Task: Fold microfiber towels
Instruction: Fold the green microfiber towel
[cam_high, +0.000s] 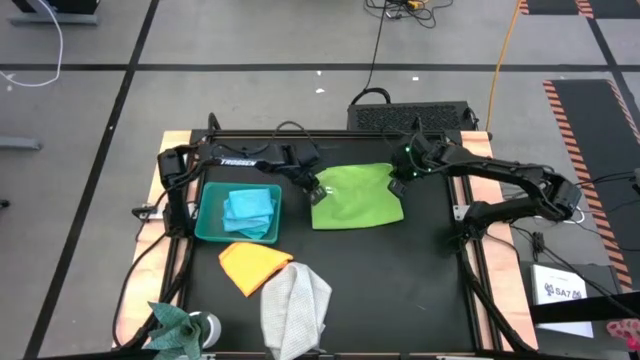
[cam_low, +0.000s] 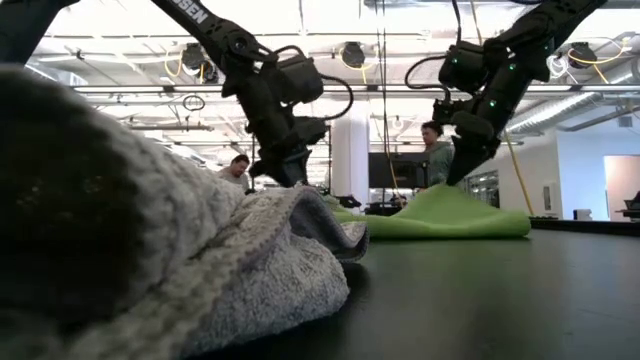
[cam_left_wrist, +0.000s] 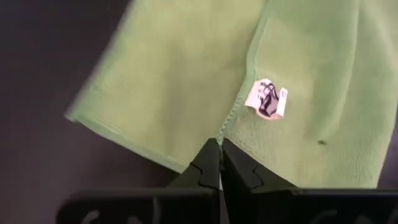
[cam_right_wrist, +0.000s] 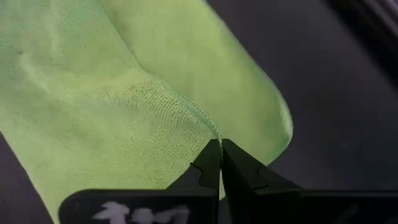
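Two robot arms pinch the lime green towel (cam_high: 356, 197) on the black table (cam_high: 420, 270), left gripper (cam_high: 313, 190) clamping its left corner, right gripper (cam_high: 394, 183) its right.

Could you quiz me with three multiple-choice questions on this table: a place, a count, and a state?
1. Where is the light blue towel?
A. in the teal bin
B. on the floor
C. under the grey towel

2. How many end effectors pinch the green towel?
A. none
B. one
C. two

3. How does the green towel lie?
A. rolled up tight
B. edge lifted off the table
C. hanging in mid-air

Answers: 1 A, it sits inside the bin. 2 C, the left end effector and right end effector are both shut on its edge. 3 B, the low view shows one edge raised.
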